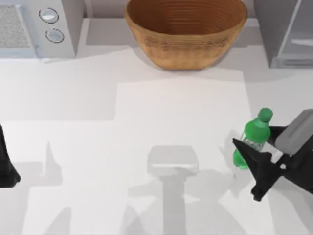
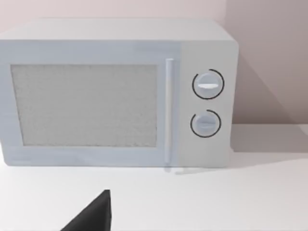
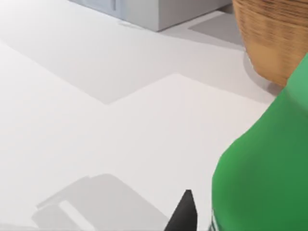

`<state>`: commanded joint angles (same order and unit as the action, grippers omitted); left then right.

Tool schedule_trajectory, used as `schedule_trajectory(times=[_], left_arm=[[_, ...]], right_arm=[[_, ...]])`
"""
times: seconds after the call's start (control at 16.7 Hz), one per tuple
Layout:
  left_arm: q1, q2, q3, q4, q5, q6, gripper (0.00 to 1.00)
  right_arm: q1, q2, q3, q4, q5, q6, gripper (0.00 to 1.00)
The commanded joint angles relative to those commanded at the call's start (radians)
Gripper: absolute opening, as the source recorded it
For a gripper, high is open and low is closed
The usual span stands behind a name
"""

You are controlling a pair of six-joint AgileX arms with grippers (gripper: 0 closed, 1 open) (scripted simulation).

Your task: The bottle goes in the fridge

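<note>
The fridge (image 1: 286, 32), cut off at the far right corner of the table (image 1: 146, 147), is the goal, with the basket (image 1: 186, 32) to its left and the microwave (image 1: 36, 27) further left again. Well in front of the fridge the right gripper (image 1: 257, 156) has its jaws around the bottle (image 1: 254, 137); I judge this the grasp step, with lift and carry to the fridge next. Whether the fingers actually press the bottle is hard to tell, and the left gripper (image 1: 7, 171) sits parked far left of the fridge, its jaws unreadable.
</note>
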<state>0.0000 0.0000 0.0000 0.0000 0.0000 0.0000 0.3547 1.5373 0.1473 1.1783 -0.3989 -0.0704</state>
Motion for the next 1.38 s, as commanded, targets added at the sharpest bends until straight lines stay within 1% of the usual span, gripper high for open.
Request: schedule_trajectory(times=[0.3, 0.6, 0.9, 1.38], left_arm=[[0.0, 0.0, 0.0, 0.0, 0.0, 0.0, 1.0], [0.0, 0.0, 0.0, 0.0, 0.0, 0.0, 1.0], [0.0, 0.0, 0.0, 0.0, 0.0, 0.0, 1.0], [0.0, 0.0, 0.0, 0.0, 0.0, 0.0, 1.0]], right_arm=[[-0.001, -0.02, 0.004, -0.014, 0.008, 0.004, 0.01], [-0.045, -0.214, -0.013, -0.157, 0.057, 0.012, 0.01], [-0.12, -0.534, -0.044, -0.401, 0.139, 0.027, 0.01], [-0.265, -1.154, -0.114, -0.888, 0.3, 0.051, 0.01]])
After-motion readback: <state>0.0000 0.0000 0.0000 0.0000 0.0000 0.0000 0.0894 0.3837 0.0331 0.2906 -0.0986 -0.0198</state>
